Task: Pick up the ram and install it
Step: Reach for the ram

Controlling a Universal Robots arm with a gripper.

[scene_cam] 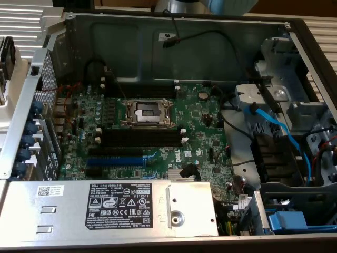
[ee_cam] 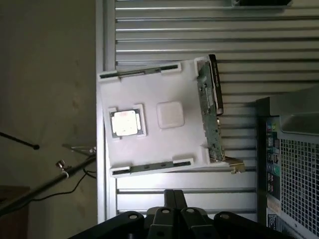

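Note:
My gripper is shut with nothing between its fingers; it hangs above a white tray that lies on a ribbed metal surface beside the computer case. Two long thin dark strips stand on edge in holders along opposite sides of the tray, one far from the gripper and one close to it; each looks like a ram seen edge-on. In the exterior view the open case shows the green motherboard with long black memory slots standing bare beside the processor socket.
The tray also carries a square processor chip and a green card with a metal bracket. A blue expansion slot, a grey power supply, blue cables and the case walls surround the board. The case corner borders the tray.

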